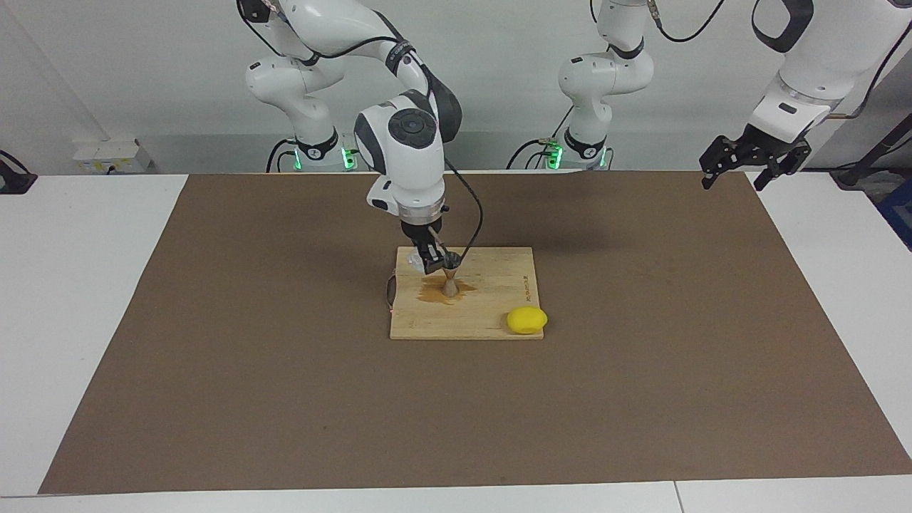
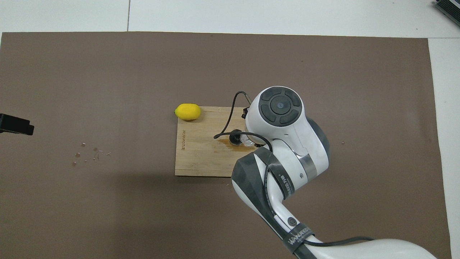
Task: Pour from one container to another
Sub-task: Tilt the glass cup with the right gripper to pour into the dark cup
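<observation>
The grey metal jigger (image 1: 451, 280) stands upright on a wooden board (image 1: 499, 285), in a dark wet patch (image 1: 434, 292). My right gripper (image 1: 429, 263) is right beside the jigger's top, toward the right arm's end, shut on the small clear glass cup (image 1: 414, 262), which it holds tilted toward the jigger's mouth. In the overhead view the jigger (image 2: 236, 137) and a bit of the glass cup (image 2: 248, 142) show at the edge of the right arm's wrist, which hides the gripper. My left gripper (image 1: 748, 167) waits open and empty, raised over the left arm's end of the table.
A yellow lemon (image 1: 527, 320) lies at the board's corner farther from the robots, toward the left arm's end; it also shows in the overhead view (image 2: 187, 111). A brown mat (image 1: 214, 356) covers the table. Small water drops (image 2: 84, 154) lie on the mat near the left gripper (image 2: 16, 124).
</observation>
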Controlling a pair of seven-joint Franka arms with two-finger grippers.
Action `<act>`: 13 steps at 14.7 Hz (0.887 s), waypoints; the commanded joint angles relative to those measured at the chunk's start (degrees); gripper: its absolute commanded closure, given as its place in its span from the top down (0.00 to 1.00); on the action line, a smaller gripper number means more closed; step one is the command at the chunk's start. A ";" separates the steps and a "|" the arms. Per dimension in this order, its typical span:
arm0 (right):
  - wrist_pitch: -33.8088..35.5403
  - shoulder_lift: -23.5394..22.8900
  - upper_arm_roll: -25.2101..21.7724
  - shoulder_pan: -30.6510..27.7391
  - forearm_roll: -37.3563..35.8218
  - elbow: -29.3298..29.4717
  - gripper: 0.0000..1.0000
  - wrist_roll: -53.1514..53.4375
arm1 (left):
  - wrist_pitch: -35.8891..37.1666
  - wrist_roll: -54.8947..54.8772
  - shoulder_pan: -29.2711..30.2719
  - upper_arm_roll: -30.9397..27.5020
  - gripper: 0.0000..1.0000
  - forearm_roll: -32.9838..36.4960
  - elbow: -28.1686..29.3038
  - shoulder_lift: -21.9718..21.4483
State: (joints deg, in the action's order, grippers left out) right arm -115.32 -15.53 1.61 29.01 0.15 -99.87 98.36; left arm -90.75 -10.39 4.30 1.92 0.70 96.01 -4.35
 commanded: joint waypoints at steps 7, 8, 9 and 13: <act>0.28 -0.65 0.06 1.05 -3.23 1.52 0.00 1.74 | -0.83 3.18 0.53 0.10 1.00 -0.79 -0.20 0.04; 0.19 -0.65 0.06 1.05 -3.23 1.52 0.00 1.83 | -1.18 4.75 0.62 0.01 1.00 -0.79 -0.12 0.05; -0.16 -0.65 -0.03 1.05 -3.23 1.52 0.00 1.92 | -1.53 5.81 0.79 0.01 1.00 -0.79 -0.03 0.05; -0.60 -0.73 0.06 0.96 -2.88 1.52 0.00 2.01 | -0.48 6.26 1.50 -0.34 1.00 -0.61 0.06 -0.04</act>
State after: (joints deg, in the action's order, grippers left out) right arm -115.59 -15.53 1.60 29.87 -1.40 -99.53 98.36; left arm -91.43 -4.91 5.04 1.59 0.49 96.03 -4.32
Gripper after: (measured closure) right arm 0.493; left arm 0.000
